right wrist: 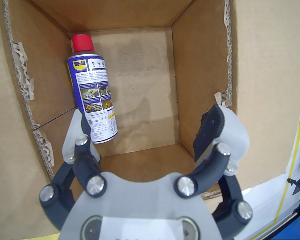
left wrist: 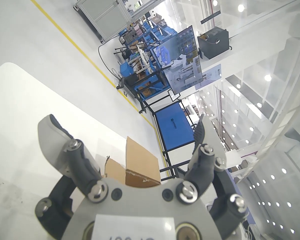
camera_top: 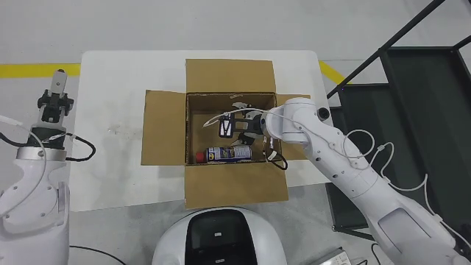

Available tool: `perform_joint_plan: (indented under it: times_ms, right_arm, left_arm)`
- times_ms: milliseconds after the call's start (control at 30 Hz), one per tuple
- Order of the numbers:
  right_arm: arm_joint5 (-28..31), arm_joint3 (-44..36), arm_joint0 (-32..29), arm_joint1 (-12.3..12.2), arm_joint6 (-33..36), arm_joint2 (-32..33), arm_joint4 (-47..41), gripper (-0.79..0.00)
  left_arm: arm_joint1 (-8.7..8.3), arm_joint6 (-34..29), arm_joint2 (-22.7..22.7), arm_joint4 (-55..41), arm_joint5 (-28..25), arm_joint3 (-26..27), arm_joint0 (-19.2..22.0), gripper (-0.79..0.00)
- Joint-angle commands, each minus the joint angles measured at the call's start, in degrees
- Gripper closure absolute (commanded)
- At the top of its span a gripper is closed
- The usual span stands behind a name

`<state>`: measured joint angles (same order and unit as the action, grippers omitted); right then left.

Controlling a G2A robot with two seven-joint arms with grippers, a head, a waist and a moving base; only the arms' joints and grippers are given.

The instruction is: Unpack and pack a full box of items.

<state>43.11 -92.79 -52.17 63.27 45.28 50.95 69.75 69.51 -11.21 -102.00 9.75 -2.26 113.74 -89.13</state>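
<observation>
The white table (camera_top: 118,103) carries an open cardboard box (camera_top: 229,73) at its middle, all four flaps folded out flat. The right arm reaches down into the box. The left arm is off at the table's left edge, well apart from the box.

The right gripper (right wrist: 145,116) hangs inside the box with its fingers spread wide and nothing between them. The left gripper (left wrist: 126,122) is likewise wide open and holds nothing.

A blue spray can (right wrist: 92,88) with a red cap lies on its side on the box floor, against the wall nearest the robot. One right fingertip sits just beside its base, though I cannot tell whether they touch.

The can is the only item visible in the box. So either the unpacking is down to its last piece or the packing has just begun. Judging by the open jaws at the can, a grasp or a release is the step in hand.
</observation>
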Motion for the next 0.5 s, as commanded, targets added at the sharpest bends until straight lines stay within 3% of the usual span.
perform_joint_plan:
  times_ms: [0,200,300,467]
  right_arm:
    - [0.00,-0.01,-0.07,0.00,-0.04,0.08,0.01,-0.785]
    - [0.00,-0.01,-0.07,0.00,-0.04,0.08,0.01,-0.785]
    - [0.73,-0.40,-0.75,-0.23,-4.73,1.63,-1.52,-0.785]
    - [8.32,-0.18,-3.49,-1.82,-13.86,8.01,-5.46,-0.785]
  left_arm:
    - [0.00,0.01,-0.01,-0.01,-0.01,0.01,-0.01,-0.785]
    - [0.00,0.01,-0.01,-0.01,-0.01,0.01,-0.01,-0.785]
    - [0.00,0.01,-0.01,-0.01,-0.01,0.01,-0.01,-0.785]
    - [0.00,0.01,-0.01,-0.01,-0.01,0.01,-0.01,-0.785]
